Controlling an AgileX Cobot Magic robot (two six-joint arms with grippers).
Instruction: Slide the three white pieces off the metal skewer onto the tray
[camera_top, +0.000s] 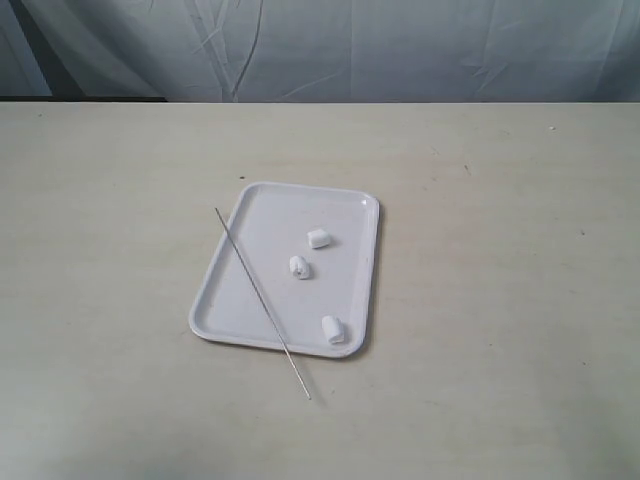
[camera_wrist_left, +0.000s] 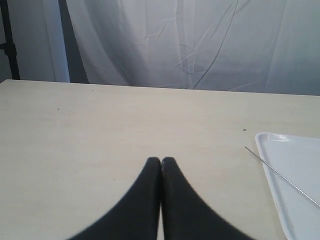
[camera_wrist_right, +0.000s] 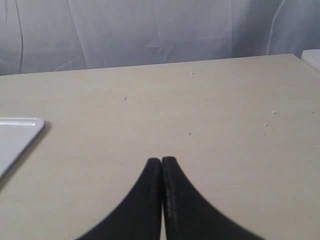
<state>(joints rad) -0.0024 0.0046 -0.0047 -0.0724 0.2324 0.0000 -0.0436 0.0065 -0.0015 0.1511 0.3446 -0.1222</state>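
Glossy white tray (camera_top: 352, 215), three white pieces (camera_top: 300, 267), thin grey metal skewer (camera_top: 262, 303), pale beige tabletop (camera_top: 500, 300), black left tool (camera_wrist_left: 161, 161), black right tool (camera_wrist_right: 161, 160), white wrinkled curtain (camera_top: 400, 50)

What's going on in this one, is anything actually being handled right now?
Nothing is being handled. The three white pieces lie loose and apart on the tray, none on the skewer. The skewer lies bare, slanting across the tray's left side, one end sticking out over the table. The left gripper and right gripper are both shut, empty, and over bare table off to the sides.
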